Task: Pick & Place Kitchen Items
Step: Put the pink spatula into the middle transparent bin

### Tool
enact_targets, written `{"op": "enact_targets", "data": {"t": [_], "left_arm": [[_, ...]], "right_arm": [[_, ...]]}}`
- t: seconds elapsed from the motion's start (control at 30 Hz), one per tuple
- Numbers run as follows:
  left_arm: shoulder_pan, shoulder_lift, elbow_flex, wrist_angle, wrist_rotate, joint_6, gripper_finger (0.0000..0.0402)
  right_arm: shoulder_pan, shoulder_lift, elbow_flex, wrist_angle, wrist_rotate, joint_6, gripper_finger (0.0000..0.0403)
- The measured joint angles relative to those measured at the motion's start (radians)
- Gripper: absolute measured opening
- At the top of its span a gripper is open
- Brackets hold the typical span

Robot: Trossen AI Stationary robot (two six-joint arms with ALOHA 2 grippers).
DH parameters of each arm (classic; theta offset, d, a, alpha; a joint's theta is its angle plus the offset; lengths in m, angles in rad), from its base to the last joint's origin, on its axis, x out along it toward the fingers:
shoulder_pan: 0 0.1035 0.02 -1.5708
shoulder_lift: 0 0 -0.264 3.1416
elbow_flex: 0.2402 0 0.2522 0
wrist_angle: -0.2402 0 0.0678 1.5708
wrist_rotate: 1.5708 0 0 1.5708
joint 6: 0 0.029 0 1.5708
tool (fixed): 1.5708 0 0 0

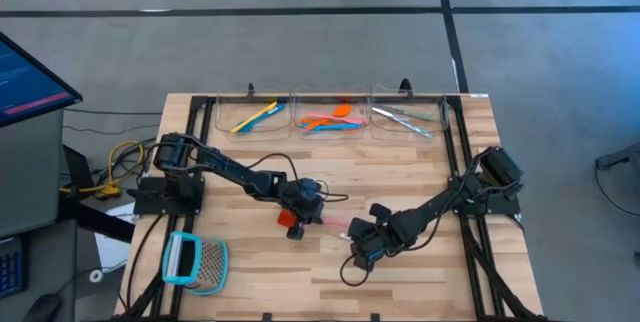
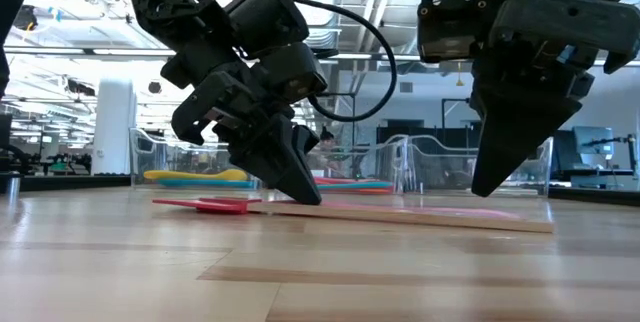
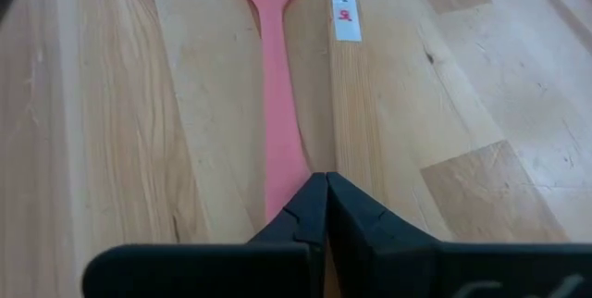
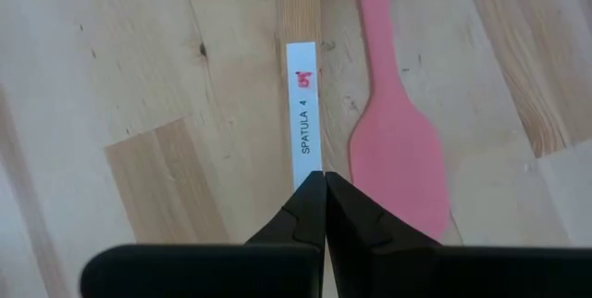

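Wooden table (image 1: 400,272), three clear trays (image 1: 330,117) along the top edge already holding spoons. Pink spatula (image 3: 274,104) lies flat at frame centre in the high view, red piece (image 1: 291,220) at its left end. Left claw (image 3: 326,207) pinched shut at its handle; a real hold, can't tell. Right claw (image 4: 324,207) shut, empty, over a paper label (image 4: 304,122). Risk: a thin flat handle slips out on lift, or the arms clash, being so close.

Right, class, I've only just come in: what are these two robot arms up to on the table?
Both arms are low over a pink spatula lying flat mid-table. The left gripper is shut at its handle end, seemingly pinching it. The right gripper is shut beside the blade, over a white label reading SPATULA 4. Other utensils already sit in clear bins at the far edge.
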Motion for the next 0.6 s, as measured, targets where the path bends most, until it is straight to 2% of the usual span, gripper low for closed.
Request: {"op": "enact_targets", "data": {"t": [0.33, 0.6], "left_arm": [[0.000, -0.001, 0.000, 0.001, -0.003, 0.000, 0.0001], [0.001, -0.002, 0.000, 0.001, -0.007, 0.000, 0.0002]], "right_arm": [[-0.008, 0.000, 0.001, -0.101, 0.045, 0.000, 0.0000], [-0.050, 0.019, 0.001, -0.078, -0.005, -0.041, 0.0000]]}}
